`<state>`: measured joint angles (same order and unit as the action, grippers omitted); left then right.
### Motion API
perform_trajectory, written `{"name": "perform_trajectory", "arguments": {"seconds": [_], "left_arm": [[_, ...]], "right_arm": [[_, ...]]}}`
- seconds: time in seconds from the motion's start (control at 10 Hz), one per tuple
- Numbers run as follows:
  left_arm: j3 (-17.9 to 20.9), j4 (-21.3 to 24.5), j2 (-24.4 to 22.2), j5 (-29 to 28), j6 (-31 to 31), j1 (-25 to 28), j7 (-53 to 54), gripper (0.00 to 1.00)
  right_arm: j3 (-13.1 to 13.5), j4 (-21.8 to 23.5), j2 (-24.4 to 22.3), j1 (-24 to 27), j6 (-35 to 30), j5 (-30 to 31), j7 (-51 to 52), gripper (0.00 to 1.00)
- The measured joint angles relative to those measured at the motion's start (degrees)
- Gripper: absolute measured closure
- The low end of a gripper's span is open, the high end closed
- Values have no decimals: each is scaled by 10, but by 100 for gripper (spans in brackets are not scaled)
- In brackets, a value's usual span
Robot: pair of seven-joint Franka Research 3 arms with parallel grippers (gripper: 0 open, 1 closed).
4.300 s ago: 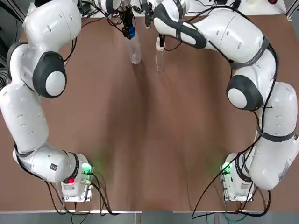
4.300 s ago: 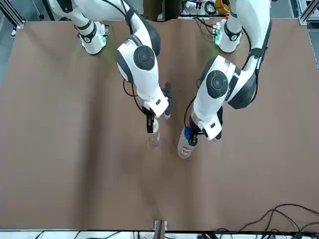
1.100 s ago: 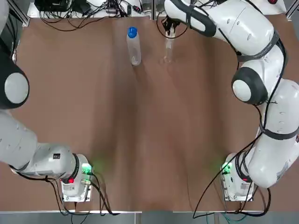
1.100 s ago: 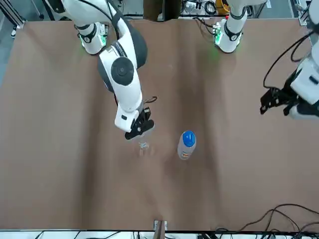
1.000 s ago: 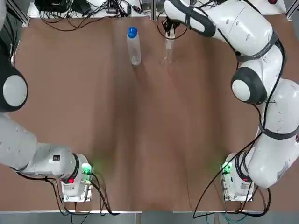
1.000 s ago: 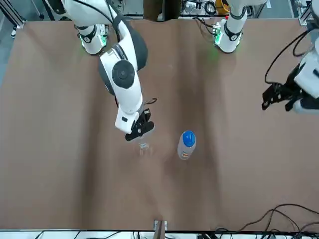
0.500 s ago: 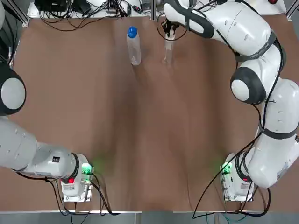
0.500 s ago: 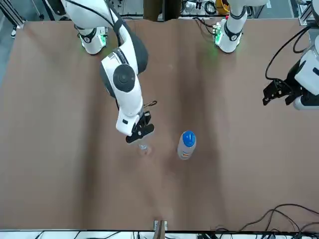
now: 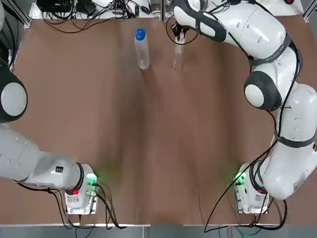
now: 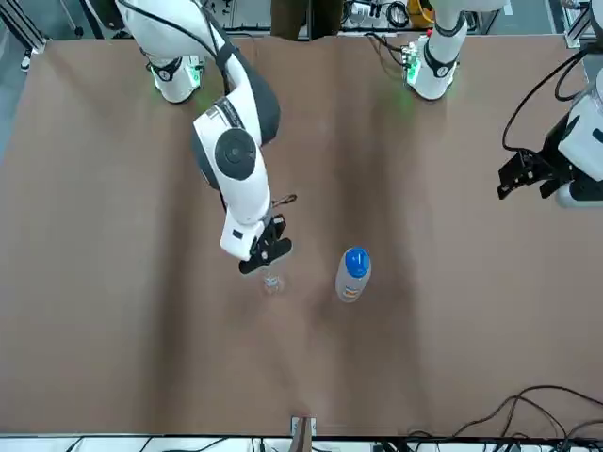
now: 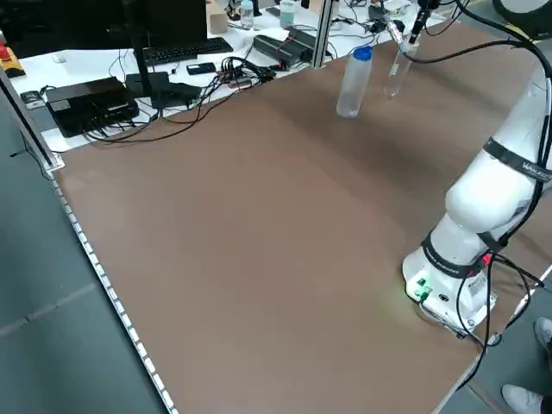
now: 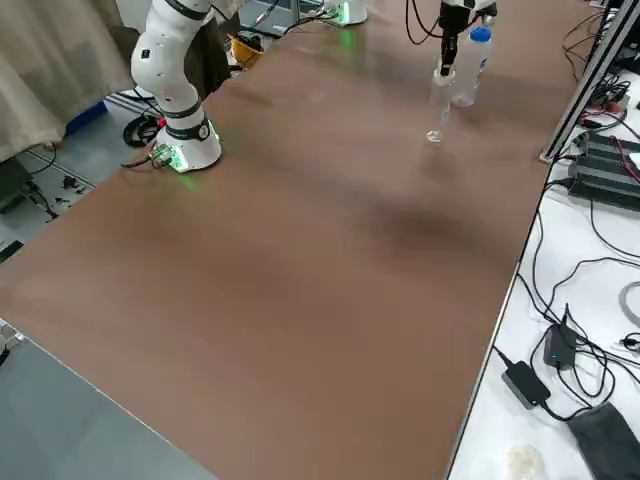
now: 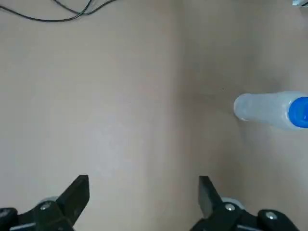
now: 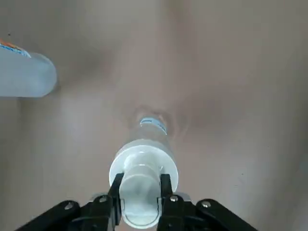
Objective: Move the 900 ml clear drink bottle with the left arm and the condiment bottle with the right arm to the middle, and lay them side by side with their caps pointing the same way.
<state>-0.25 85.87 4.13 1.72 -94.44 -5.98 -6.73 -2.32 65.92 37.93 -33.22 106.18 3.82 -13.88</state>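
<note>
Pinching the cap of the condiment bottle (image 14: 144, 161) with the right gripper (image 14: 140, 185), fingers pressed against it from both sides; holding that bottle upright just to the robot's right of the drink bottle (image 9: 141, 49), the two apart, base at or barely above the brown desk (image 9: 158, 148); standing the blue-capped drink bottle upright on the desk, cap up, touched by nothing; hanging the left gripper (image 13: 143, 185) well out to the robot's left of the drink bottle, above bare desk, fingers spread wide around nothing; trailing dark cables (image 9: 99, 12) beyond the drink bottle, past the desk edge; showing both bottles vertical, neither lying down, caps both pointing up.
</note>
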Motion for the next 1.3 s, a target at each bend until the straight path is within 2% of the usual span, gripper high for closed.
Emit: {"name": "perform_trajectory", "arguments": {"seconds": [0.6, 0.8, 1.0, 1.1, 1.3], "left_arm": [[0, 0, 0, 0, -3, 0, 0, 0], [0, 0, 1, 0, -6, 0, 0, 0], [0, 0, 2, 0, -9, 0, 0, 0], [0, 0, 2, 0, -9, 0, 0, 0], [0, 0, 2, 0, -10, 0, 0, 0]], "right_arm": [[0, 7, 7, 0, 8, 2, 0, 65], [0, 7, 6, 1, 10, 2, 0, 39], [0, 7, 5, 5, 11, 2, 0, 8], [1, 6, 0, 7, 11, 2, 0, 0], [3, 2, -36, 20, -33, 3, -2, 0]]}}
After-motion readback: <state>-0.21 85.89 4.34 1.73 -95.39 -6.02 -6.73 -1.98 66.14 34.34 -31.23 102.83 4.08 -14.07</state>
